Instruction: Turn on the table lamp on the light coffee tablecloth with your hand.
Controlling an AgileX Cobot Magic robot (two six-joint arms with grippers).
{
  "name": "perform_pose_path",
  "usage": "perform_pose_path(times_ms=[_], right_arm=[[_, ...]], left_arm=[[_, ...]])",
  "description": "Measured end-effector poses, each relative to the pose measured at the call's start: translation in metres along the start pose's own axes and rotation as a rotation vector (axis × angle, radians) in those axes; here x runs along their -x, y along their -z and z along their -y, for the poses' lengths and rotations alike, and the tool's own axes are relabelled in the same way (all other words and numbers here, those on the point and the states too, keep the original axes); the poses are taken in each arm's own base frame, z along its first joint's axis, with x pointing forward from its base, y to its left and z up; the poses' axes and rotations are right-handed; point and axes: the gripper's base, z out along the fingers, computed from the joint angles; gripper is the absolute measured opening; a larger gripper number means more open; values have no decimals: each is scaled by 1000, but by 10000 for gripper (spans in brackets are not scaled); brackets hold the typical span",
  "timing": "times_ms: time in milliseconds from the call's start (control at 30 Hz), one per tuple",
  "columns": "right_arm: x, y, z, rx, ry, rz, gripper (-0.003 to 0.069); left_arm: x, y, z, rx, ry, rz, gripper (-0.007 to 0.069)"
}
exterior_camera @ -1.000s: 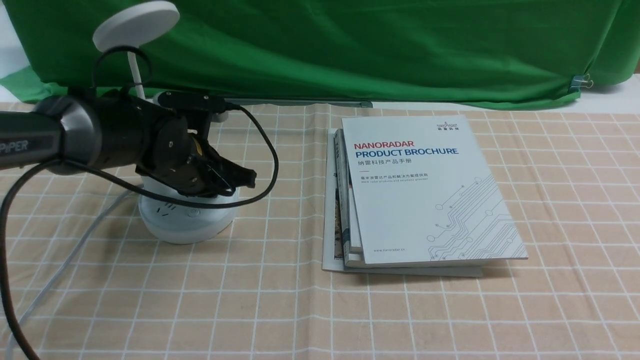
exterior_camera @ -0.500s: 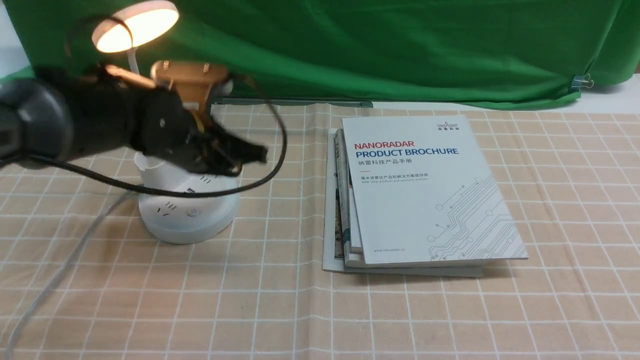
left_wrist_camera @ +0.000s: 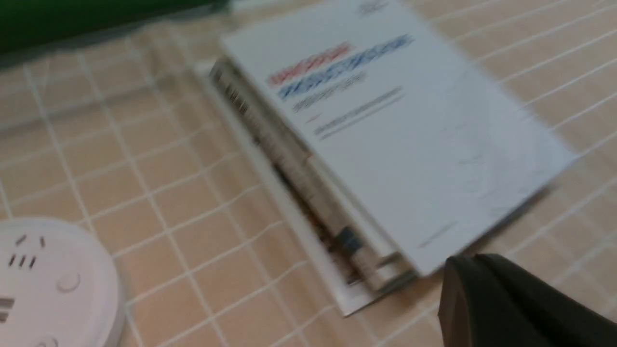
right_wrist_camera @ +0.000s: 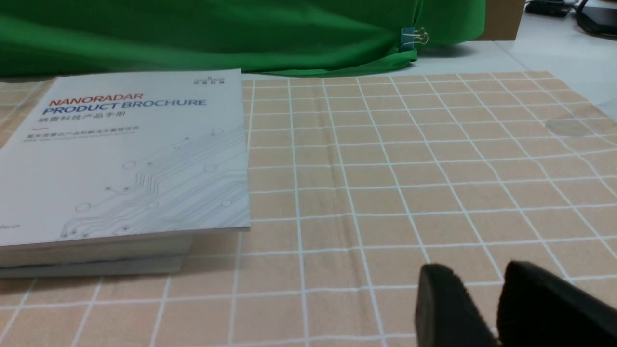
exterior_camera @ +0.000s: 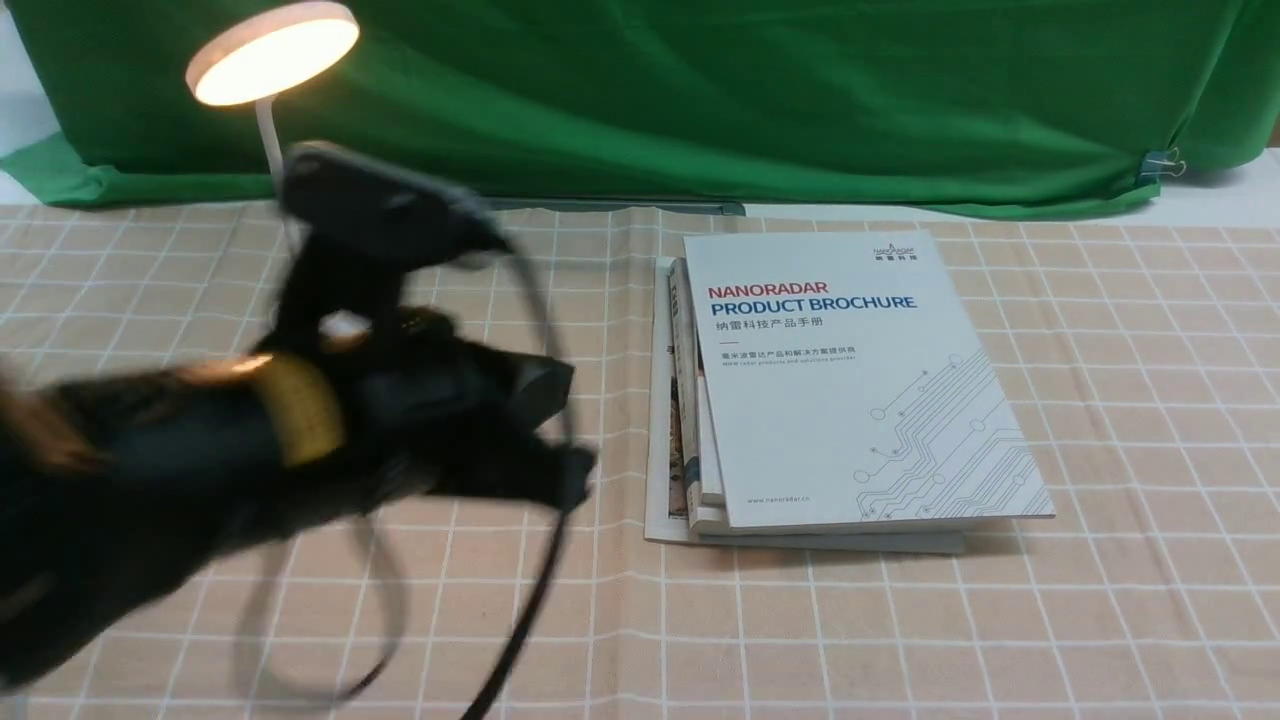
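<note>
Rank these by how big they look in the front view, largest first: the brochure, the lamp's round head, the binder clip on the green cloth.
1. The brochure
2. The lamp's round head
3. The binder clip

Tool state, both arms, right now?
Left tool: closed, though blurred in front view.
Right tool: slightly open, nothing between the fingertips.
</note>
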Motion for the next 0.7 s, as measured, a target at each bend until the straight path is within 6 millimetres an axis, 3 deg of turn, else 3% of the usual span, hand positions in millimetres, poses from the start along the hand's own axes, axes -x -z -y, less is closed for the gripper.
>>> perform_pose_path(times_ms=[67,100,167,300,467,700], right_arm=[[0,0,0,0,0,0,241],[0,0,0,0,0,0,241],[0,0,0,0,0,0,241],[0,0,0,0,0,0,241],[0,0,0,0,0,0,241],[0,0,0,0,0,0,241]], left_arm=[[-1,39,3,-27,-11,105,1],[-1,42,3,-28,-11,112,1],[-3,70,3,-38,-22,200,1],[-7,105,1,-45,-46,317,1],[-11,126,1,-53,-45,389,1],[-12,129,0,-49,-65,407,1]])
